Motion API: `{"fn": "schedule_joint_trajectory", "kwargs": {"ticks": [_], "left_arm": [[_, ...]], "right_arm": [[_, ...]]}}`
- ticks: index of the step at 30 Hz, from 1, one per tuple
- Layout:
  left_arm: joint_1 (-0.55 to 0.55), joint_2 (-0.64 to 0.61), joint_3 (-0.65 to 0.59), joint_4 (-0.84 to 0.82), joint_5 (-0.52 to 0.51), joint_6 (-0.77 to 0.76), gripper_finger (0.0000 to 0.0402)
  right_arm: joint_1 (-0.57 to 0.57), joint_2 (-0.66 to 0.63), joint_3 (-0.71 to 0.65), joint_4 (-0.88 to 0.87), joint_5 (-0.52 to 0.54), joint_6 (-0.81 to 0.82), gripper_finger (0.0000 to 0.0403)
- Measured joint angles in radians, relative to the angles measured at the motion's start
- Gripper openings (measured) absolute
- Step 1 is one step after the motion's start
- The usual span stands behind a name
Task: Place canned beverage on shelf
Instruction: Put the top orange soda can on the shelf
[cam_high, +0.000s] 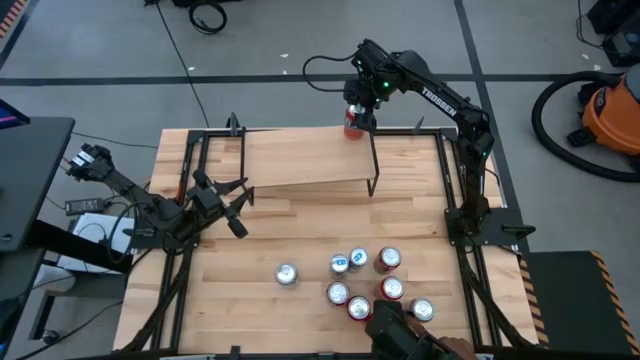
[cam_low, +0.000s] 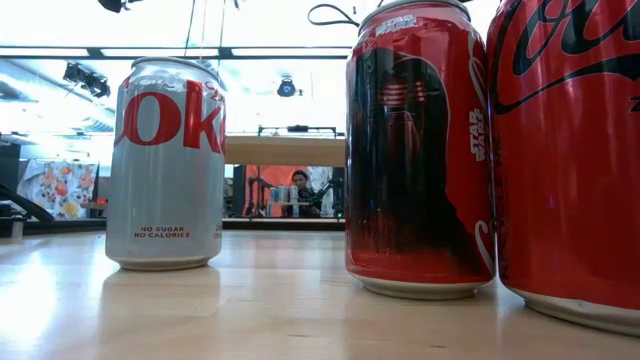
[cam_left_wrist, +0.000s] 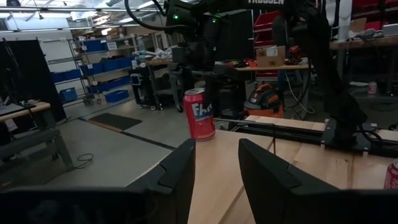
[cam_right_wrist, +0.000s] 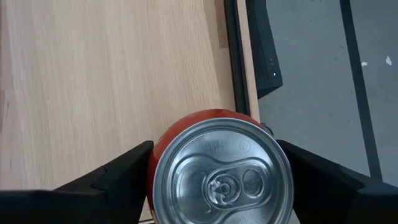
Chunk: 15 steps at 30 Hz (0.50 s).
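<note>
- Slatted tabletop (cam_high: 250, 300) carrying everything; a cluster of spare cans (cam_high: 365, 285) near its front edge, well apart from the work.
- Shelf (cam_high: 300, 158) raised on thin black legs at the far side of the table, mostly bare.
- Right gripper (cam_high: 358, 112) hanging over the shelf's far right corner, fingers (cam_right_wrist: 118, 171) spread wide on either side of the can; actual contact impossible to confirm, so either a wide grip or just let go.
- Left gripper (cam_high: 235, 205) parked just in front of the shelf, jaws narrow and holding nothing.
- Red can (cam_right_wrist: 221, 165) upright at the shelf's corner, right beside the edge (floor visible just past it).
- Risk, as a judgement: so close to the rim, any sideways brush from a finger while lifting away could tip the can off the shelf; best pulled straight up.
</note>
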Motion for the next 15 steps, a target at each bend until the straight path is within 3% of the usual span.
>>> {"fn": "schedule_joint_trajectory", "kwargs": {"ticks": [8,15], "left_arm": [[0.000,0.000,0.000,-0.001,0.000,0.000,0.0133],[0.000,0.000,0.000,-0.005,0.000,0.000,0.0133]], "right_arm": [[0.003,0.015,-0.009,0.006,0.014,0.005,0.0359],[0.014,0.009,-0.006,0.010,0.036,0.008,0.0364]]}}
